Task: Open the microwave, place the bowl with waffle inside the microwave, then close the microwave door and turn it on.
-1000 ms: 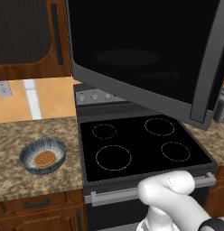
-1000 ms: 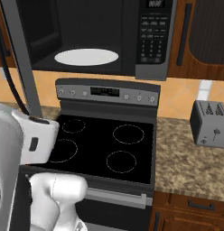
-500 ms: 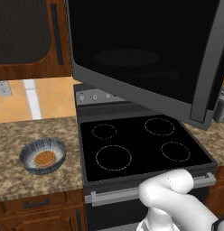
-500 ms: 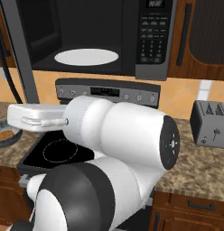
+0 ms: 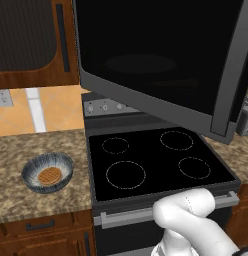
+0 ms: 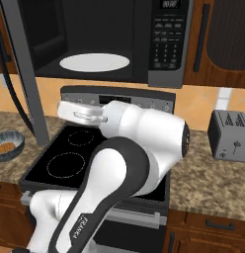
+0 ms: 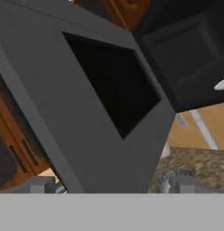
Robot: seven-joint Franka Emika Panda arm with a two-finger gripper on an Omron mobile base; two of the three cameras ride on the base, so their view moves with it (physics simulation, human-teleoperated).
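Microwave (image 6: 109,42) up over the stove (image 5: 156,160) stands wide open on my screens. Its door (image 5: 161,60) is swung out toward me and to the left, and from the left base camera the black glass covers most of what I can see above the cooktop. From the right base camera I look straight into the cavity, where the white turntable (image 6: 95,62) lies flat, and the keypad panel (image 6: 168,39) sits at the right of the opening.

From the hand camera I see the inner face of the door (image 7: 86,103) close up and tilted, with its dark window in a grey frame. The gripper (image 7: 111,185) has its two fingers well apart, one fingertip (image 7: 37,185) low at the left and the other low at the right, and nothing sits between them.

The bowl (image 5: 47,172) rests on the speckled counter (image 5: 26,150) left of the stove, well apart from the microwave. The waffle (image 5: 49,175) lies flat inside it. In the right base camera I catch the same bowl (image 6: 7,146) at the far left edge, partly cut off.

The arm (image 6: 134,143) bends across the front of the stove, its white forearm reaching left toward the edge of the open door. A grey toaster (image 6: 228,136) stands on the counter at the right.
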